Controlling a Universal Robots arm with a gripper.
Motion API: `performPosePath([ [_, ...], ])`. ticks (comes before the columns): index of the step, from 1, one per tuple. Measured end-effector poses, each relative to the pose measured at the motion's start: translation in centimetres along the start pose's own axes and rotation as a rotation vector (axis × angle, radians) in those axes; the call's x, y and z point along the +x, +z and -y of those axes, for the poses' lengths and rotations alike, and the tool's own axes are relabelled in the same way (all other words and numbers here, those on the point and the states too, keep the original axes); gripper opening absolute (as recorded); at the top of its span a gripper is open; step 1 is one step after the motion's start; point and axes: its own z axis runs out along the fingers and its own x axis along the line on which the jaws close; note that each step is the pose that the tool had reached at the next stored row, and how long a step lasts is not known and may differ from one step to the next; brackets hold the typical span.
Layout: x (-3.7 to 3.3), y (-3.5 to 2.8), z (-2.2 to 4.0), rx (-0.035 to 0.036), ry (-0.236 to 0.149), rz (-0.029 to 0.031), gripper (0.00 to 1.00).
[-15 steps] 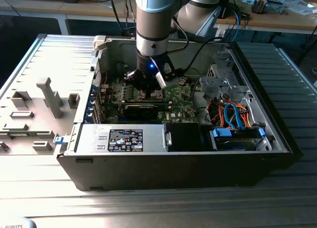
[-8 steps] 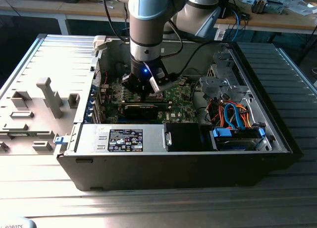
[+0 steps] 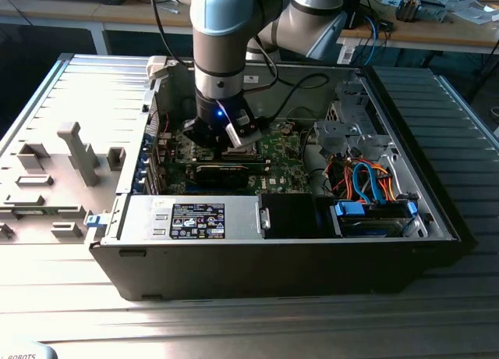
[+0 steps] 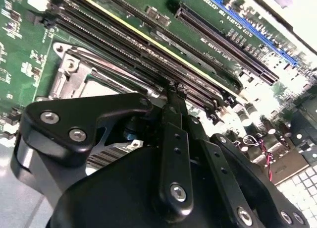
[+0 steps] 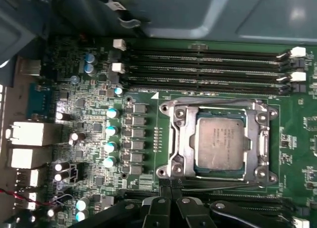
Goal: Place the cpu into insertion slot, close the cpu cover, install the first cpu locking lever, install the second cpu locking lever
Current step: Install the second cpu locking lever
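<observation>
exterior view: the black gripper [image 3: 222, 134] sits low over the green motherboard [image 3: 273, 152], its tips hidden. first wrist view: the silver-grey square cpu [image 5: 220, 143] lies in the socket under the thin metal cpu cover [image 5: 178, 139], the gripper's fingers [image 5: 166, 208] pressed together at its 6 o'clock edge, seemingly working a lever, which calls for a firm, steady press. second wrist view: they look empty.

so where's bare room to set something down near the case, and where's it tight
Free: the ribbed table on the exterior view's right of the case, and in front of it. Crowded: inside, where the gripper hangs over the motherboard by the cpu; cables fill the right corner.
</observation>
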Motion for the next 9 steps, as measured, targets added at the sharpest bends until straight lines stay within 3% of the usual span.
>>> performPosePath([
  [9,0.03,0.2,-0.03,-0.0094,-0.093,-0.0074,0.11],
])
